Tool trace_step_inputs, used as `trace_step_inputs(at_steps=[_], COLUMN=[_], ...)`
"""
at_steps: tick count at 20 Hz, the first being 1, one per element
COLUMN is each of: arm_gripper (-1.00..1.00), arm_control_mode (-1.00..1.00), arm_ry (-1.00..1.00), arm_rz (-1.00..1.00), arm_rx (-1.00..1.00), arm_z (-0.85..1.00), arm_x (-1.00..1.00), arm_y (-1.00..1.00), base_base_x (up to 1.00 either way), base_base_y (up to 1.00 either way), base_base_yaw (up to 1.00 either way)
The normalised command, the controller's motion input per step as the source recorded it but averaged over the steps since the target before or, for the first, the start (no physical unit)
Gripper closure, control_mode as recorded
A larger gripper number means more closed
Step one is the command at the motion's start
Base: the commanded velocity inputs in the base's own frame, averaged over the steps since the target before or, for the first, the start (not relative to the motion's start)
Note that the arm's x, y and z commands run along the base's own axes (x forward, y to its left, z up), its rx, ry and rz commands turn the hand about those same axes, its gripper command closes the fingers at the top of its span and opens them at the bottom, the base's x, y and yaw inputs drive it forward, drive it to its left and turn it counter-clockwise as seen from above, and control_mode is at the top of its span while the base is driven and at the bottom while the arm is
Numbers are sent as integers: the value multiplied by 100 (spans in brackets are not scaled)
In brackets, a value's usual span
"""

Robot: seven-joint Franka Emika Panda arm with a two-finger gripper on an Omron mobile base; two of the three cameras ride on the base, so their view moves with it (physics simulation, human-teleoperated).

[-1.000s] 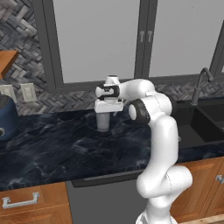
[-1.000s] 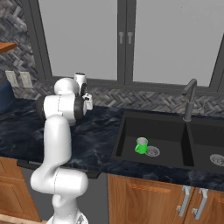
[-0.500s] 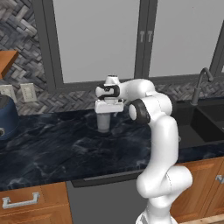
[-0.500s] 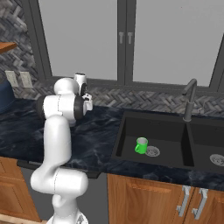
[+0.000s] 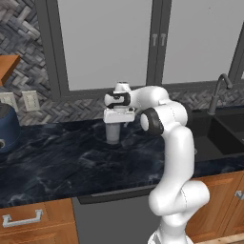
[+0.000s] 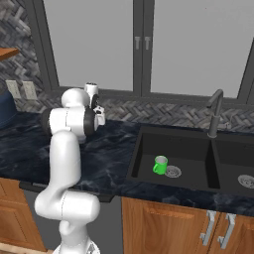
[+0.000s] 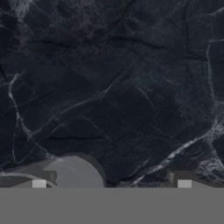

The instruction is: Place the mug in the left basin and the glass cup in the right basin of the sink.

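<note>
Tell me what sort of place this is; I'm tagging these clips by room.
A home-style kitchen, rendered in simulation. A black double sink with a curved faucet is set into a dark marble counter, with wooden cabinets below and a herringbone tile backsplash behind. A green mug sits in the left basin.

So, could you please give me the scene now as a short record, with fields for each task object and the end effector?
mug: green mug, upright in the left basin, beside its drain
glass cup: glass cup, upright on the dark counter, left of the sink
right basin: right basin, holds no cup
end effector: end effector, directly over the glass cup; grip cannot be judged
</note>
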Motion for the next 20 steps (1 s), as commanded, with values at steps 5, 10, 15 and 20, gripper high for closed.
trace_step_inputs(at_steps=[5,10,15,20], arm_gripper=[-100,100,100,100], arm_control_mode=[-100,-100,-100,-100], arm_ry=[0,0,0,0], arm_rz=[0,0,0,0], arm_rx=[0,0,0,0], arm_z=[-14,-6,0,0], arm_x=[-8,-3,0,0], arm_y=[0,0,0,0], base_base_x=[0,0,0,0], base_base_y=[0,0,0,0], base_base_yaw=[0,0,0,0])
